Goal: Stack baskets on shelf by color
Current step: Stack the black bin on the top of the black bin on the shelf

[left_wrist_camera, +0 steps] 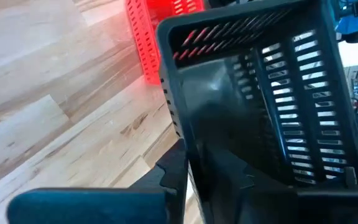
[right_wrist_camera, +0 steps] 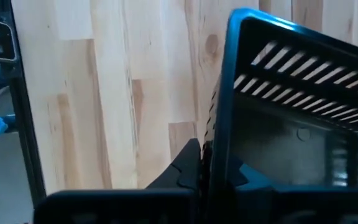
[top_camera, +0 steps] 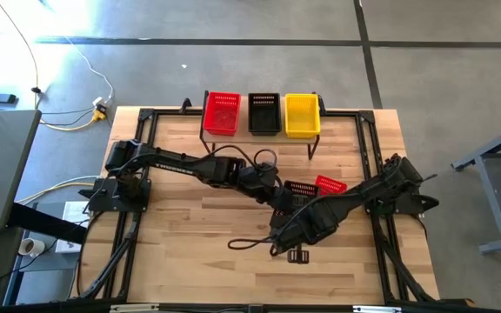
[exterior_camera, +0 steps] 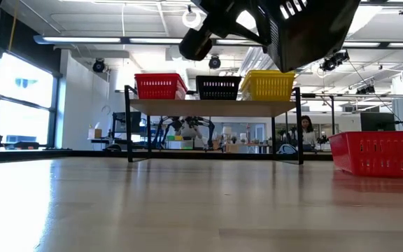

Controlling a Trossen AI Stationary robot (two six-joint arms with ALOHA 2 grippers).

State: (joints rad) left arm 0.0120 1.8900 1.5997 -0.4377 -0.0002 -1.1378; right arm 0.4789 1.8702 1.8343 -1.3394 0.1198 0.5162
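Left gripper (top_camera: 278,193) clamped on the wall of a black plastic mesh basket (left_wrist_camera: 266,118), lifted off the large wooden tabletop (top_camera: 190,261) near its middle. Right gripper (top_camera: 283,233) pinched on the rim of a black mesh basket (right_wrist_camera: 291,112) too; whether the same basket, cannot tell. Just beside, a loose red mesh basket (top_camera: 330,184) flat on the tabletop. Farther back, the low wood-topped shelf (exterior_camera: 212,106) on thin black legs, carrying a red basket (top_camera: 222,113), a black basket (top_camera: 263,113) and a yellow basket (top_camera: 302,115) side by side.
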